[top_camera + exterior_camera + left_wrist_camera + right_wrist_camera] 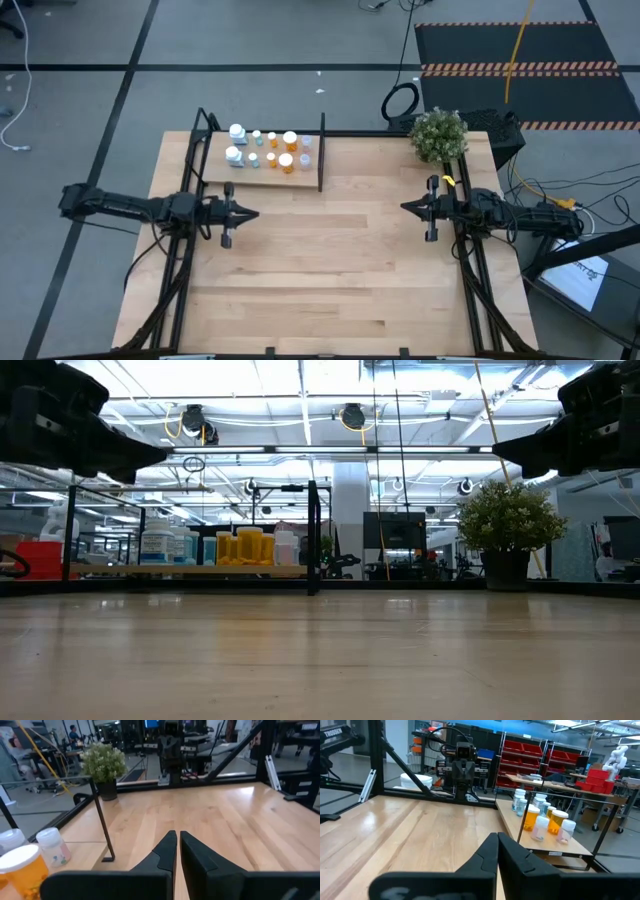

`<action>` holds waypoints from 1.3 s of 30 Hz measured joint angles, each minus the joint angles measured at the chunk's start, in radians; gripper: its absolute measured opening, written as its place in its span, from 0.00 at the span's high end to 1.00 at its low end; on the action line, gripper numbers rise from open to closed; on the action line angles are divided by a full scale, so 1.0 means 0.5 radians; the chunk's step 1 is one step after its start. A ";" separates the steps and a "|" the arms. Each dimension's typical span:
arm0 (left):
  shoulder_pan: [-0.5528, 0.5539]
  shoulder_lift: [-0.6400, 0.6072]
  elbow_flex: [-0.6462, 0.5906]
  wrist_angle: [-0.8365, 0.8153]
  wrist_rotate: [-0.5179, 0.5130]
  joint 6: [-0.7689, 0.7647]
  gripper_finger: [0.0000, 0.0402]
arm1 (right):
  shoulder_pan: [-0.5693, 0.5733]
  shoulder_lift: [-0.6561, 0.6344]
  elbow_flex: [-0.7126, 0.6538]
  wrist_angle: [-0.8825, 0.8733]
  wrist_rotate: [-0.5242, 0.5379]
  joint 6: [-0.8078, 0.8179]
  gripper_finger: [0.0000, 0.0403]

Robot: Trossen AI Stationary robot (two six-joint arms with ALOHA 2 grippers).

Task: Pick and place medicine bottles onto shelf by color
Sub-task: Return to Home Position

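Medicine bottles (268,148) stand well apart from both sets of jaws, which are closed together. Left gripper (252,213) and right gripper (406,207) hover over opposite table (330,270) sides. All bottles cluster on the shelf (255,178) beside its black divider (322,150).

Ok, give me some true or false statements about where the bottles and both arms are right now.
All the medicine bottles stand on the shelf. True.
The left gripper holds an orange bottle. False: its fingers are shut on nothing.
A potted plant sits at the tabletop's edge on the right arm's side. True.
The bottles stand right of the black divider. False: in the high view, all stand left of it.
The right gripper is over the shelf. False: it is over bare tabletop.
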 joint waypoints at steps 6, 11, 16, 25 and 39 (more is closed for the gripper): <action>0.000 -0.331 0.000 -0.274 0.071 -0.001 0.94 | 0.001 0.000 0.000 0.000 0.000 0.000 1.00; 0.000 -0.531 0.000 -0.417 0.100 0.033 0.94 | 0.001 0.000 -0.001 -0.001 0.000 -0.001 1.00; 0.000 -0.660 0.000 -0.475 0.101 0.046 0.94 | 0.001 0.000 -0.001 -0.001 0.001 0.000 1.00; 0.000 -0.712 -0.010 -0.535 0.176 0.089 0.94 | 0.001 0.000 -0.001 -0.002 0.001 -0.001 1.00; 0.162 -0.694 -0.029 -0.529 0.329 0.118 0.94 | 0.001 -0.001 -0.001 0.000 0.002 -0.001 1.00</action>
